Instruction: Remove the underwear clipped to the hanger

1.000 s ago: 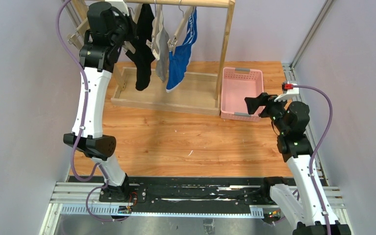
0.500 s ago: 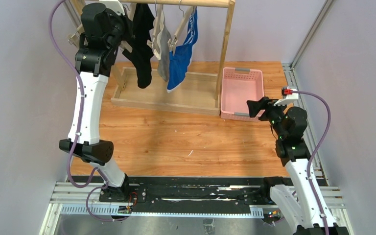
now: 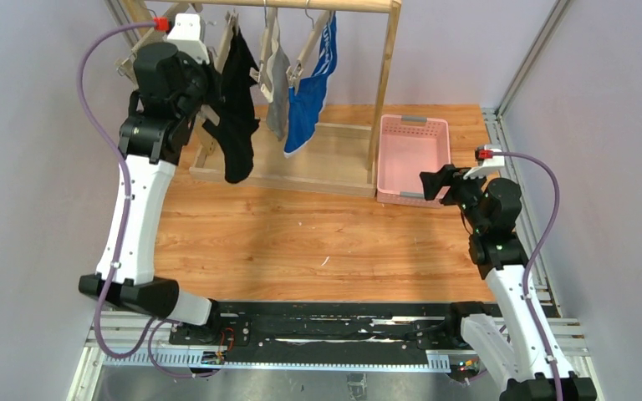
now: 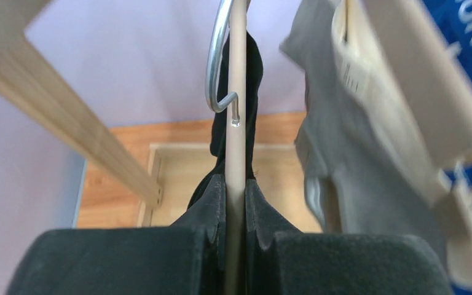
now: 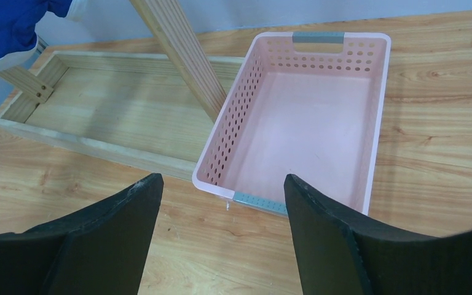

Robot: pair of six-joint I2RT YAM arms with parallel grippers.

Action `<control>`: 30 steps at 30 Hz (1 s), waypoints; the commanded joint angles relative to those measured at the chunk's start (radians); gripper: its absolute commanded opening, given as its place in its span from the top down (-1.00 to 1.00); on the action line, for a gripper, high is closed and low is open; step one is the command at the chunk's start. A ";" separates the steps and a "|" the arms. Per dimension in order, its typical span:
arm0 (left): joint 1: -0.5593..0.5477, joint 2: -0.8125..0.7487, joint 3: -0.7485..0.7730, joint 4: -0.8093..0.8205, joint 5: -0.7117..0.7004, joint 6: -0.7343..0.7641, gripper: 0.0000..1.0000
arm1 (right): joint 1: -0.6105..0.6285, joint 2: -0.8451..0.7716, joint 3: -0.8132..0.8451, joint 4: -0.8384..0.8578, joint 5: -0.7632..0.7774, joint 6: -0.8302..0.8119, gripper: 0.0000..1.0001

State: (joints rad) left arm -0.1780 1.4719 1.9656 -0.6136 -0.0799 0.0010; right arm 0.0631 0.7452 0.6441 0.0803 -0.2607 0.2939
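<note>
My left gripper is shut on the wooden bar of a hanger that carries the black underwear, which dangles below in front of the rack. In the left wrist view the hanger's metal hook shows free of the rail, with the black cloth behind the bar. The grey underwear and the blue underwear hang clipped to their hangers on the rail. My right gripper is open and empty, well above the table just before the pink basket.
The wooden rack has a side post and a tray-like base. The pink basket stands right of the base. Grey walls close in both sides, and the rack's slanted leg stands left of the basket.
My left gripper has drawn the hanger with the black underwear down and toward the near left, away from the rail. The right arm has barely moved.
</note>
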 commanded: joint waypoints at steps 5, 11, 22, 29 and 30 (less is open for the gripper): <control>0.005 -0.330 -0.409 -0.001 0.013 -0.011 1.00 | 0.014 0.066 0.058 0.010 -0.054 -0.040 -0.50; 0.005 -0.466 -0.615 -0.150 0.044 -0.009 0.99 | 0.017 0.135 0.062 0.051 -0.124 -0.017 -0.50; -0.059 -0.632 -0.815 -0.219 0.443 -0.015 1.00 | 0.024 0.213 0.055 0.169 -0.289 0.030 -0.50; -0.245 -0.590 -0.854 -0.216 0.544 0.046 0.99 | 0.035 0.347 0.093 0.339 -0.697 0.103 -0.50; -0.265 -0.575 -0.848 -0.216 0.551 0.060 1.00 | 0.041 0.365 0.108 0.343 -0.749 0.108 -0.49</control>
State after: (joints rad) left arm -0.3717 0.8639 1.1164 -0.8566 0.3737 0.0078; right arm 0.0750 1.0573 0.6849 0.3092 -0.7155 0.3534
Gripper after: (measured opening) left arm 0.082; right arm 0.750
